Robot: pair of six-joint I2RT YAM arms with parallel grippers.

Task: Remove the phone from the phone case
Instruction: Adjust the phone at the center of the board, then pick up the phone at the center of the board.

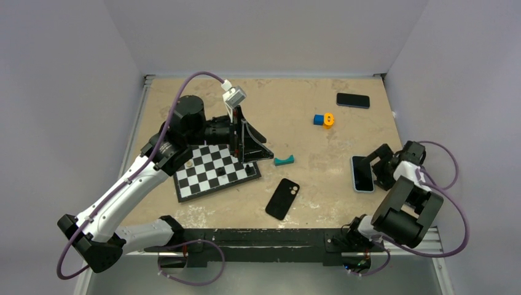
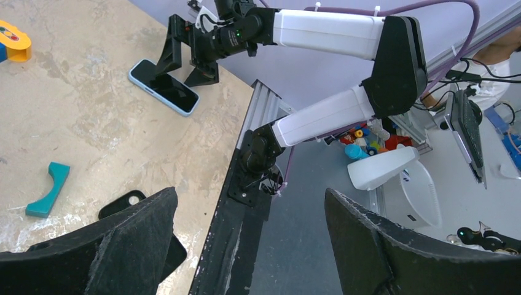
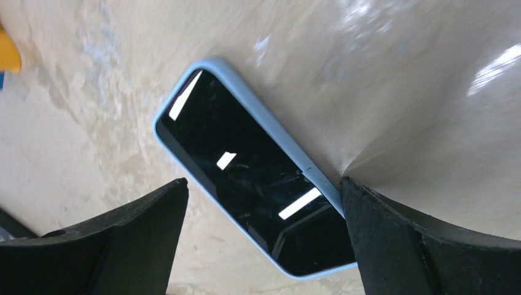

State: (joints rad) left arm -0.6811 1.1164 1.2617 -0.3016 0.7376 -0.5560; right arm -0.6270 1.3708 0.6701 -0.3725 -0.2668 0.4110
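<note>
The phone (image 1: 362, 174) lies screen up at the right of the table, its pale blue rim showing; it also shows in the right wrist view (image 3: 246, 166) and the left wrist view (image 2: 164, 86). The phone case (image 1: 282, 198) lies apart from it near the front middle, black, empty, with two round holes; its corner shows in the left wrist view (image 2: 126, 201). My right gripper (image 1: 375, 167) is open and low over the phone, a finger on each side of its near end (image 3: 264, 187). My left gripper (image 1: 255, 144) is open and empty above the chessboard's right edge (image 2: 249, 206).
A chessboard (image 1: 215, 169) lies under the left arm. A teal curved piece (image 1: 284, 161) lies beside it. A blue and orange block (image 1: 324, 120) and an all-black glossy slab (image 1: 353, 100) lie at the back right. The table's black front rail (image 1: 276, 236) runs between the arm bases.
</note>
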